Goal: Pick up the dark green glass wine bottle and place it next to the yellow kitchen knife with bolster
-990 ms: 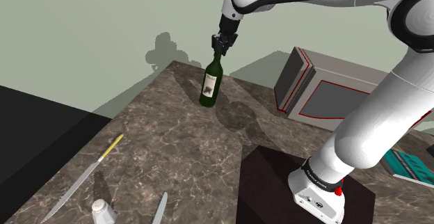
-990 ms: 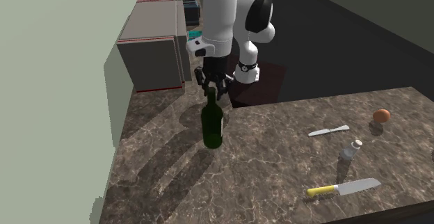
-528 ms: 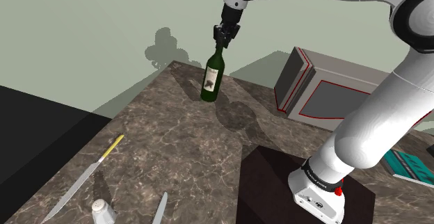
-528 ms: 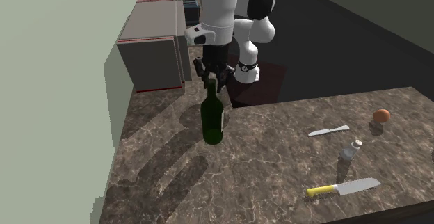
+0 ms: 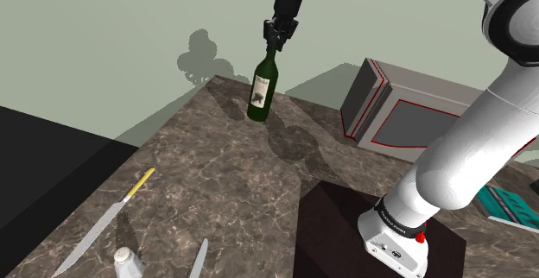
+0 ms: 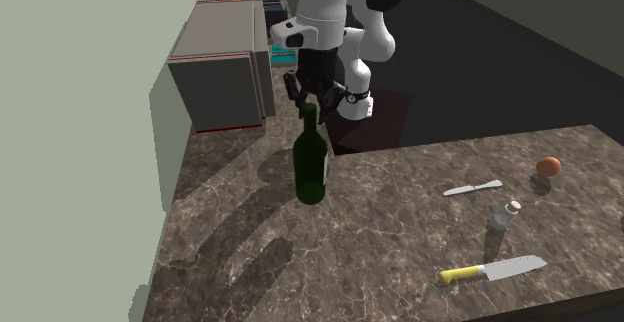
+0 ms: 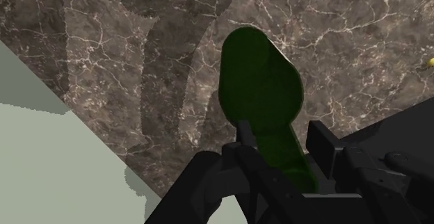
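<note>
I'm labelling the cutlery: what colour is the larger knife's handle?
Yellow. The handle shows best in the second exterior view.

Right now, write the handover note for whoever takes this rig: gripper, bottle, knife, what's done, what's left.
Gripper: shut on the neck of the dark green bottle.
Bottle: hanging slightly tilted near the wall-side end of the counter, apparently just clear of the surface.
Yellow-handled knife: lying flat at the counter's opposite end, close to a small shaker.
Done: grasp made, lift seemingly begun.
Left: carry the bottle across, set it down next to the knife, release.
</note>
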Motion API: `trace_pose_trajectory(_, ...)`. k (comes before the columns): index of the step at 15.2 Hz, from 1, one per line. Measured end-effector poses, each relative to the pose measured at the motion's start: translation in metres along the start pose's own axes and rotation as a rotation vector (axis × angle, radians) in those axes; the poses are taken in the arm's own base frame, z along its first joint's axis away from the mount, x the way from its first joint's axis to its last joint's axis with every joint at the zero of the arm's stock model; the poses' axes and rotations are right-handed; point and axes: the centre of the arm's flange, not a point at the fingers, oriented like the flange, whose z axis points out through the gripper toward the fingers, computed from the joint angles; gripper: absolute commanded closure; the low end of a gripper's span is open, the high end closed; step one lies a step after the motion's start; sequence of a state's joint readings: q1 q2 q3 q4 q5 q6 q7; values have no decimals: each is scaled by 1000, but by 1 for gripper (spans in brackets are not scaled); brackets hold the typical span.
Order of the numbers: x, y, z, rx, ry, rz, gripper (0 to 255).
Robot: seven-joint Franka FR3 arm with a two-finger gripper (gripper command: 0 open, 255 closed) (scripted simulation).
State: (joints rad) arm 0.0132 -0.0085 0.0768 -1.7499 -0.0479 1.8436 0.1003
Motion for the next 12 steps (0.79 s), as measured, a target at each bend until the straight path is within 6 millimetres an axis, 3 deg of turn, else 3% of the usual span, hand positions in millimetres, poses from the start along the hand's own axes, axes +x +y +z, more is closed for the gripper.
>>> trace_pose_trajectory(12,-12,-155,-11,0,-1,-1,255)
